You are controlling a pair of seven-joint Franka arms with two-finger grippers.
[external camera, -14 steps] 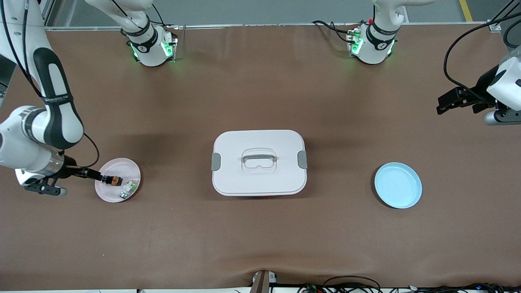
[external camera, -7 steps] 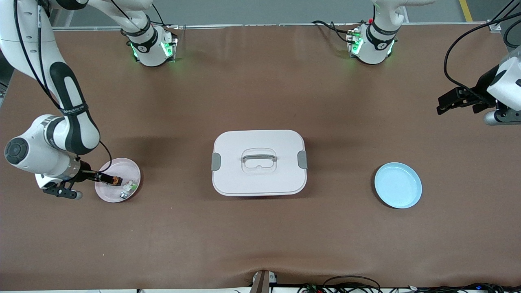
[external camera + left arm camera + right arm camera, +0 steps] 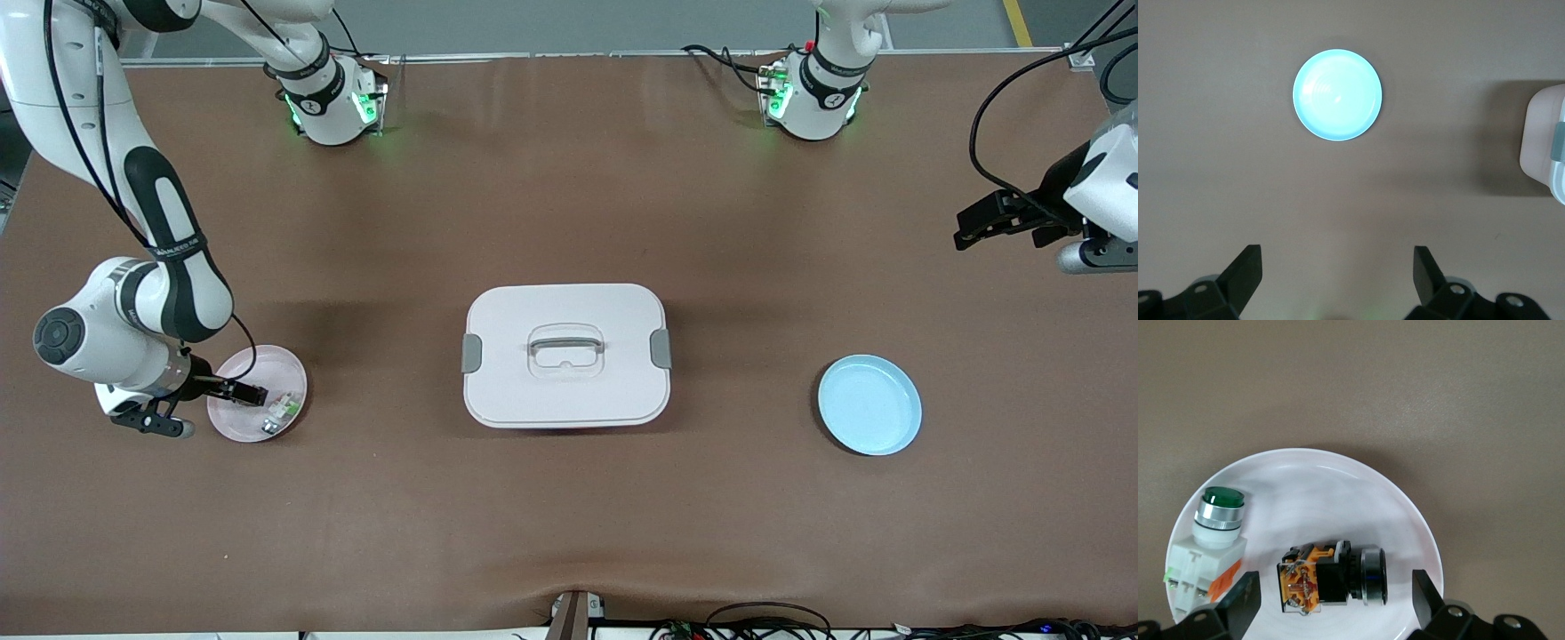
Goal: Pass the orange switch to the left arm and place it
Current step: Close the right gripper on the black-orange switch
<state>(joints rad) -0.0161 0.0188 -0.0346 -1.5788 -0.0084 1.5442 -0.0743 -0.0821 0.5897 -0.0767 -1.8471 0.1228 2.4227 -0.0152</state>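
The orange switch (image 3: 1331, 579) lies on its side on the pink plate (image 3: 267, 364) at the right arm's end of the table, beside the whitish-green part (image 3: 283, 409). My right gripper (image 3: 247, 392) is low over the plate and open, its fingers (image 3: 1238, 603) on either side of the switch without touching it. In the front view the gripper mostly hides the switch. The white box (image 3: 566, 354) stands at the table's middle. My left gripper (image 3: 969, 233) waits open and empty above the left arm's end of the table.
A blue plate (image 3: 869, 404) lies between the box and the left arm's end of the table; it shows in the left wrist view (image 3: 1337, 95) with a corner of the box (image 3: 1541, 143). The green-capped part (image 3: 1213, 540) shares the pink plate (image 3: 1338, 493).
My right arm has swung in over the pink plate and lowered, so its open fingers now straddle the switch. The left arm has not moved.
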